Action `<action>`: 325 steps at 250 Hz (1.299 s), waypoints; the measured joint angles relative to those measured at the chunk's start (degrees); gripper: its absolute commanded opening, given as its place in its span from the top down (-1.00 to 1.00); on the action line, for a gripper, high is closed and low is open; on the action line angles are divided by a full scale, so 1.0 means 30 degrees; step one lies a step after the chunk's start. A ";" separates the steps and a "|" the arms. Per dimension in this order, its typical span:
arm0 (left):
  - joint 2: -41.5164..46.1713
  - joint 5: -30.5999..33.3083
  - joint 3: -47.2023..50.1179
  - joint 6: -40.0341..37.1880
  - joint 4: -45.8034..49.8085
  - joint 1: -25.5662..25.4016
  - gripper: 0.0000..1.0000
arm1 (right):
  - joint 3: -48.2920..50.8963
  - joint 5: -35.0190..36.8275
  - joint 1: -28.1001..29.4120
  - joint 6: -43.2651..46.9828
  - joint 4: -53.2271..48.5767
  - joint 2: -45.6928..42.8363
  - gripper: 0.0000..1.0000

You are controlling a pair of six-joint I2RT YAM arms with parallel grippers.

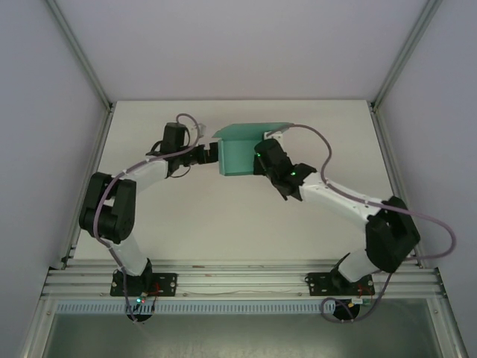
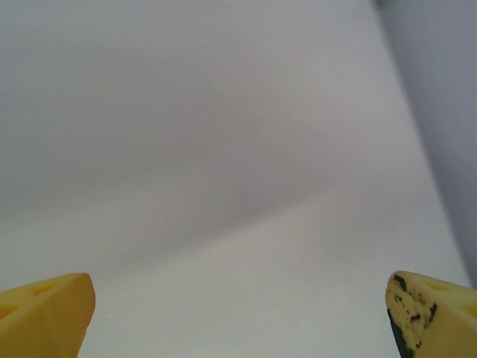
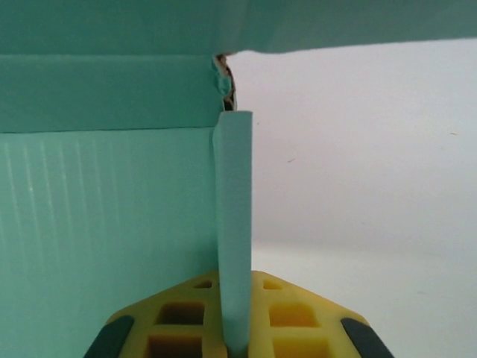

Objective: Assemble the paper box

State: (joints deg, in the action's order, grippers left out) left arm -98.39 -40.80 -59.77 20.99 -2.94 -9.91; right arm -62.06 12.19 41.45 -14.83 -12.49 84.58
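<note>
Paper box [image 1: 240, 153], teal, part-folded, stood near the table's [image 1: 223, 216] far edge. Right gripper [image 3: 237, 328] pinched its flap; left gripper [image 1: 212, 154] had jaws apart.

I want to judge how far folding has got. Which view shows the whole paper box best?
Top external: the paper box appears whole, a broad panel with its far flap folded over. The right wrist view gives a close-up: one thin wall edge-on, pinched between the fingers of the right gripper.
</note>
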 measured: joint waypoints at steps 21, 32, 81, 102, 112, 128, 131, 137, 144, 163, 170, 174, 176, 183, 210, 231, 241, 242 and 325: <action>0.0277 0.2390 0.0124 -0.0124 0.1413 0.0597 -1.00 | -0.0087 0.0153 -0.0219 -0.0211 -0.1239 -0.0393 1.00; 0.0379 0.3504 0.0124 -0.0233 0.2084 0.0714 -1.00 | -0.0138 0.0168 -0.0401 -0.0393 -0.1872 -0.0211 1.00; 0.1166 0.6164 0.0459 -0.0714 0.3767 0.0678 -1.00 | -0.0874 0.0073 -0.0794 -0.1282 -0.4350 0.3410 1.00; 0.1464 0.6732 0.0670 -0.0852 0.4058 0.0678 -1.00 | -0.1574 -0.0058 -0.0801 -0.1355 -0.5136 0.5384 1.00; 0.1523 0.6841 0.0736 -0.0911 0.4160 0.0678 -1.00 | -0.1887 -0.0080 -0.0801 -0.1348 -0.5399 0.6127 1.00; 0.1559 0.6987 0.0831 -0.1005 0.4255 0.0678 -1.00 | -0.2361 -0.0095 -0.0801 -0.1341 -0.5778 0.7031 1.00; 0.1559 0.7016 0.0845 -0.1035 0.4262 0.0678 -1.00 | -0.2463 -0.0124 -0.0801 -0.1341 -0.5872 0.7198 1.00; 0.1581 0.7118 0.0882 -0.1042 0.4299 0.0678 -1.00 | -0.2616 -0.0153 -0.0801 -0.1333 -0.5996 0.7446 1.00; 0.1610 0.7191 0.0940 -0.1049 0.4350 0.0678 -1.00 | -0.2820 -0.0168 -0.0801 -0.1333 -0.6156 0.7737 1.00; 0.1690 0.7286 0.1035 -0.1049 0.4415 0.0678 -1.00 | -0.3359 -0.0291 -0.0809 -0.1282 -0.6557 0.8502 1.00; 0.1727 0.7300 0.1049 -0.1056 0.4415 0.0678 -0.99 | -0.3534 -0.0342 -0.0838 -0.1275 -0.6717 0.8765 1.00; 0.1727 0.7315 0.1056 -0.1056 0.4415 0.0678 -1.00 | -0.3636 -0.0357 -0.0838 -0.1268 -0.6834 0.8888 1.00; 0.1749 0.7329 0.1064 -0.1056 0.4422 0.0678 -1.00 | -0.3708 -0.0357 -0.0838 -0.1260 -0.6907 0.8983 1.00; 0.1792 0.7337 0.1071 -0.1064 0.4422 0.0678 -1.00 | -0.3942 -0.0350 -0.0867 -0.1260 -0.7133 0.9202 1.00; 0.2084 0.7410 0.1071 -0.1180 0.4459 0.0678 -1.00 | -0.5093 -0.0291 -0.0889 -0.1275 -0.8400 1.0003 1.00; 0.2441 0.7482 0.1086 -0.1195 0.4510 0.0678 -1.00 | -0.6193 -0.0044 -0.0882 -0.1348 -0.9573 1.0768 1.00; 0.2616 0.7555 0.1086 -0.1195 0.4532 0.0678 -1.00 | -0.6652 0.0160 -0.0874 -0.1421 -1.0010 1.1103 1.00; 0.2630 0.7563 0.1086 -0.1195 0.4539 0.0678 -1.00 | -0.6732 0.0197 -0.0874 -0.1435 -1.0083 1.1162 1.00; 0.3504 0.7919 0.1304 -0.1341 0.4699 0.0678 -1.00 | -0.7861 0.1588 -0.0867 -0.2492 -1.1198 1.2138 0.89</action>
State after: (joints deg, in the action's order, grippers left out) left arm -87.88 -17.04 -55.86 16.97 11.16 -7.88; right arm -85.65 16.95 38.85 -22.31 -46.09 120.99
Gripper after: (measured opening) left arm 0.997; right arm 0.080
